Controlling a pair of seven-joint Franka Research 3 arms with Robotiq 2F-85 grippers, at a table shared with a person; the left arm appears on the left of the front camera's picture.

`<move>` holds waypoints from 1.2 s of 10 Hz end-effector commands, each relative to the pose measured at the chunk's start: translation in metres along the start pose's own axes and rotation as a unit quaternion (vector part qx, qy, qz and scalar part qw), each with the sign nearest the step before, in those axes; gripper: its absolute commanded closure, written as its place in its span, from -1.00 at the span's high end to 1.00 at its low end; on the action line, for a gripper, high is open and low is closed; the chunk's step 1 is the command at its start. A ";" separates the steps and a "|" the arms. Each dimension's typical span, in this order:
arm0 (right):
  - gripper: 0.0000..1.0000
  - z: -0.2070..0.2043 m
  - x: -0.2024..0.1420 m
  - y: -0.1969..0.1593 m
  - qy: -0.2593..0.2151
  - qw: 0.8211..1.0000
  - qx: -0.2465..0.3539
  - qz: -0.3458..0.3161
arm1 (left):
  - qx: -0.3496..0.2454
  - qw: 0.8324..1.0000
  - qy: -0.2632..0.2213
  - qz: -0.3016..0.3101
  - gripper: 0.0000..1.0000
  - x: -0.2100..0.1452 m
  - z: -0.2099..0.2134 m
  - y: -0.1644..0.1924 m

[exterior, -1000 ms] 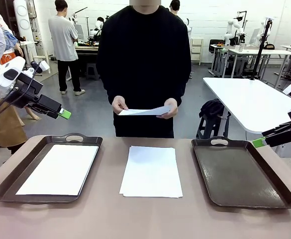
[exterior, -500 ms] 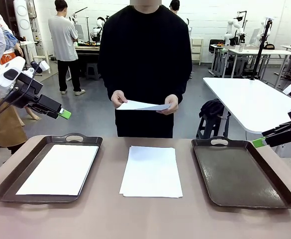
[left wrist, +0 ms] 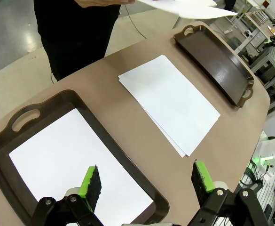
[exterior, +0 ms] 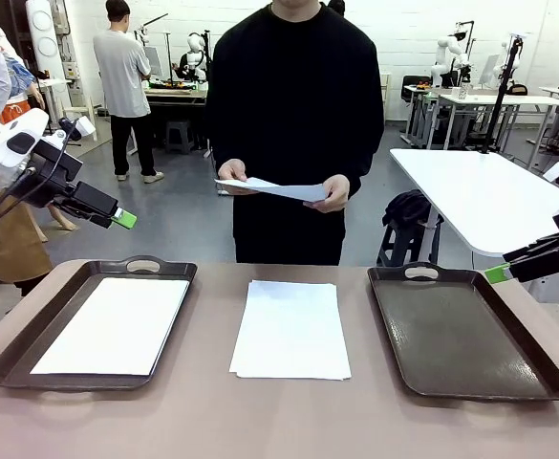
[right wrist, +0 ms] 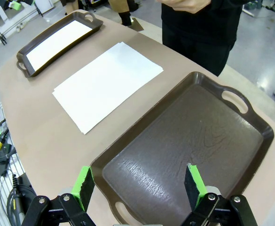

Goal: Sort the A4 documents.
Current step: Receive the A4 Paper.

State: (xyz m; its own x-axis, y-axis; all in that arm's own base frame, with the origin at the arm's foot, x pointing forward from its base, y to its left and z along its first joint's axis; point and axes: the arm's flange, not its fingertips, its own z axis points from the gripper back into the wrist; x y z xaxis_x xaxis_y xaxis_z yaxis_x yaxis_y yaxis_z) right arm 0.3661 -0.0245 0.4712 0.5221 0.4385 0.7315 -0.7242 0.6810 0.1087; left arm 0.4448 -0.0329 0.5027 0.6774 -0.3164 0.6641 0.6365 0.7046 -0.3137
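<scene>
Both arms sit out over the sides of the worktop, my guess is to leave the middle free for the person. The left tool hangs over the near end of the left tray, pads spread wide, nothing between them. The right tool is the same: wide, empty, above the near end of the right tray.

The stack of A4 documents lies in the centre of the worktop between the trays, slightly fanned, so probably the unsorted pile. One filed sheet lies flat in the left tray. The right tray floor is bare.

The person at the far side holds a raised sheet in both hands, level and clear of the worktop. Looks like it's being read to decide which tray it goes to. I judge the sorting barely begun.
</scene>
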 end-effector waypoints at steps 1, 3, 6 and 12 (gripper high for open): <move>1.00 -0.003 0.001 -0.003 -0.010 1.000 0.009 0.005 | -0.002 1.000 -0.003 -0.001 1.00 0.001 0.002 -0.001; 1.00 -0.003 0.001 -0.003 -0.010 1.000 0.009 0.005 | -0.002 1.000 -0.003 -0.001 1.00 0.001 0.002 -0.001; 1.00 -0.003 0.001 -0.003 -0.010 1.000 0.009 0.005 | -0.002 1.000 -0.003 -0.001 1.00 0.001 0.002 -0.001; 1.00 -0.003 0.001 -0.003 -0.010 1.000 0.009 0.005 | -0.002 1.000 -0.003 -0.001 1.00 0.001 0.002 -0.001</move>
State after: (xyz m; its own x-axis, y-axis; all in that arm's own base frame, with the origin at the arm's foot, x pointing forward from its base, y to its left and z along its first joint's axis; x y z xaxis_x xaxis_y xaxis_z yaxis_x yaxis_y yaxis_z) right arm 0.3661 -0.0245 0.4712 0.5221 0.4385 0.7315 -0.7242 0.6810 0.1086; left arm 0.4448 -0.0329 0.5027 0.6774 -0.3164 0.6641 0.6365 0.7046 -0.3137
